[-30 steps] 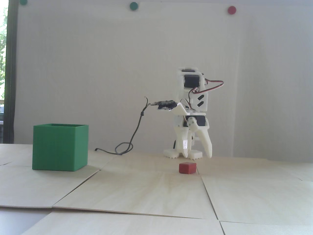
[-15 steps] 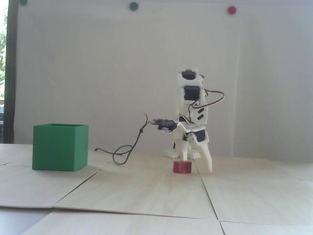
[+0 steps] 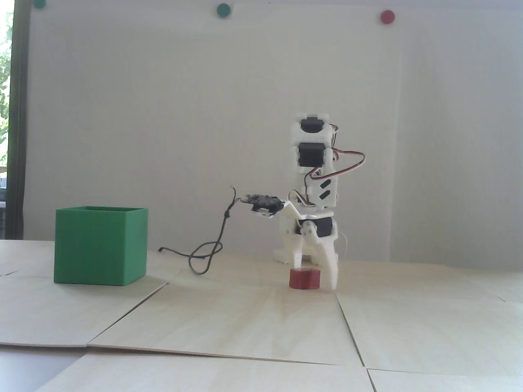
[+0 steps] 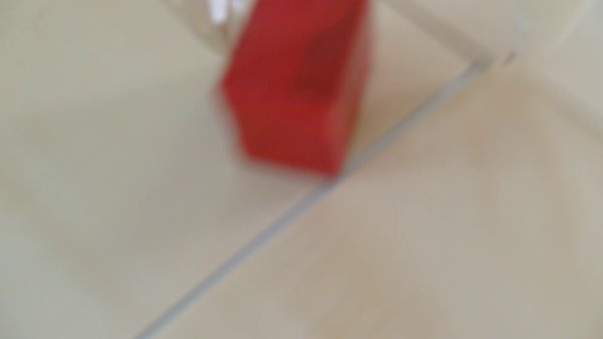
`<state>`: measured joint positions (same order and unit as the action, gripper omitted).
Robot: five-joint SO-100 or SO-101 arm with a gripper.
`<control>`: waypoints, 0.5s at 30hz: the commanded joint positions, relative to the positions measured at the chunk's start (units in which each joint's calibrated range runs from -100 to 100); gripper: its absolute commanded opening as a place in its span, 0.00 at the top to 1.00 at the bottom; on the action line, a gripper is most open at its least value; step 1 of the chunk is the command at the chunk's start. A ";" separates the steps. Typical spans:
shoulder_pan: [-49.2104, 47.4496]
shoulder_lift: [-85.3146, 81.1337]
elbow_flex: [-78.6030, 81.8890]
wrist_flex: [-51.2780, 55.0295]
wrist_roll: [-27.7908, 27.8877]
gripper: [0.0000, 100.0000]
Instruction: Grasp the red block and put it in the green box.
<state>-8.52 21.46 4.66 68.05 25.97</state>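
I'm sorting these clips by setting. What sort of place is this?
Probably an indoor hobby or lab test bench: pale wooden panels laid as a tabletop, a plain white wall with colored dots, a window edge at the left, and only a green box and red block as props.

In the fixed view the white arm [image 3: 312, 163] folds steeply down, wrist low, gripper [image 3: 314, 275] pointing toward six o'clock. Its jaws stand apart, one finger [image 3: 329, 265] at three o'clock reaching lowest.
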 commanded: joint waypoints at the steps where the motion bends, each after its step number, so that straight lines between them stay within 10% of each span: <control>1: 2.69 -1.05 -0.40 -0.26 -0.46 0.72; 15: 3.50 -1.13 -0.31 -0.35 -1.56 0.72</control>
<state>-4.93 21.46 4.66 68.05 23.40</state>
